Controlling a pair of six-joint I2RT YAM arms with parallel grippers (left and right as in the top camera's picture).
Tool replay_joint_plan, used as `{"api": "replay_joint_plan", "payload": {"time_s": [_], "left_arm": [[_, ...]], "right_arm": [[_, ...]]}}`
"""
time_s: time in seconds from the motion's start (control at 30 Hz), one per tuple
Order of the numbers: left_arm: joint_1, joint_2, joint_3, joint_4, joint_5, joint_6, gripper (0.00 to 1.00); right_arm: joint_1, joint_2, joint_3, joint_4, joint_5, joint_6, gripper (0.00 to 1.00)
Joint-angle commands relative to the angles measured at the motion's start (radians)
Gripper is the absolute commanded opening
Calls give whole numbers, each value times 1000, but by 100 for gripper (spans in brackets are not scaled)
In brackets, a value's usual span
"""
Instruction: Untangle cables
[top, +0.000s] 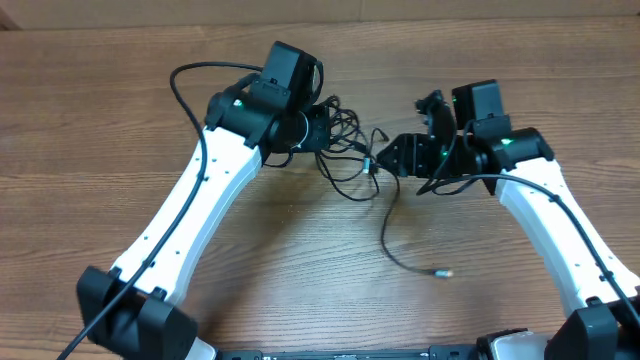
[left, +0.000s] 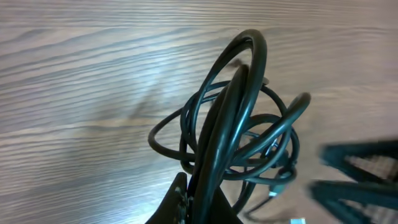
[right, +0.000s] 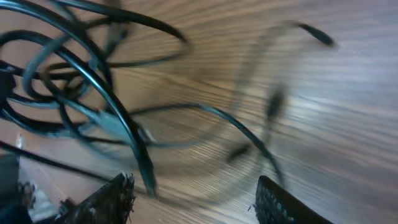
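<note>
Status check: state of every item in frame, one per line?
cables, tangled in loose loops between the grippers, one tail trailing free
silver-tipped plug, lying loose on the table, nothing holding it
left gripper, shut on cables
right gripper, open, a strand crossing between its fingers but not pinched

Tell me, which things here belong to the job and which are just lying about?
Part of the job: tangled cables; loose cable end with silver tip.
Just there: wooden table; black wires fixed along the white arms.
</note>
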Motion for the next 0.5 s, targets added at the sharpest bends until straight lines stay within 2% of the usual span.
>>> {"api": "replay_joint_plan", "payload": {"time_s": [0.0, 0.13, 0.2, 0.3, 0.33, 0.37, 0.4, 0.47], "left_arm": [[-15, -26, 8, -3, 81, 42, 4], [-25, -26, 8, -15, 78, 42, 4], [-28, -26, 8, -19, 78, 42, 4], [-36, -26, 8, -21, 79, 42, 4], [-38, -26, 8, -21, 79, 42, 4], [-38, -26, 8, -21, 79, 42, 4], [-38, -26, 8, -21, 77, 42, 4], [-33, -26, 8, -20, 74, 42, 4]], "right_arm": [[47, 3, 19, 51, -37, -28, 61], [80, 3, 19, 145, -37, -27, 59], [88, 3, 19, 175, -38, -27, 53], [93, 3, 19, 193, -37, -26, 30], [93, 3, 19, 191, -31, -26, 16], [93, 3, 19, 184, -17, -23, 8], [93, 3, 19, 173, 4, -21, 4], [93, 3, 19, 135, 101, 21, 4]]}}
